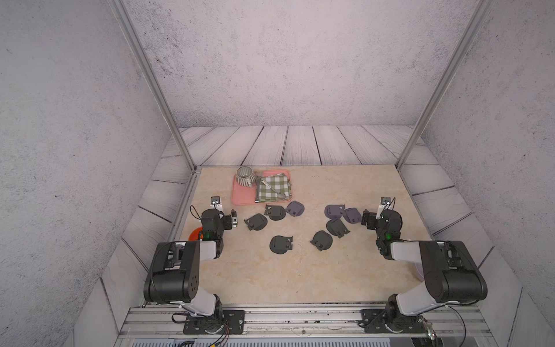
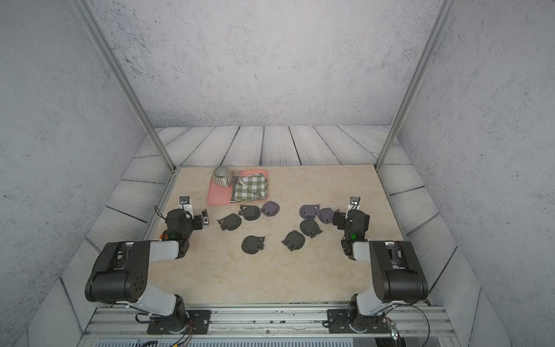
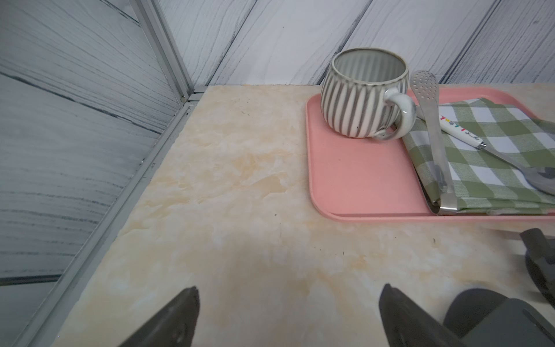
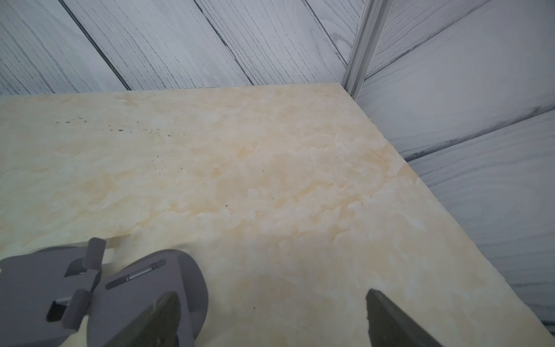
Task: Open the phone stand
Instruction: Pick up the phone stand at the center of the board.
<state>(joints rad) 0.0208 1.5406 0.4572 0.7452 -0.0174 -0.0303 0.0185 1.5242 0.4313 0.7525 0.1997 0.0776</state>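
Phone stands (image 1: 281, 244), eight in all, lie scattered across the middle of the counter (image 1: 300, 276), five dark and three purplish. My left jaws stand wide over bare counter, with a dark stand (image 1: 256, 221) just beside them. My right jaws are wide too and hold nothing, a purplish stand (image 4: 150, 288) close by one fingertip. Behind the stands a pink tray (image 1: 241, 196) carries a striped mug (image 1: 245, 175) and a checked cloth (image 1: 274, 187).
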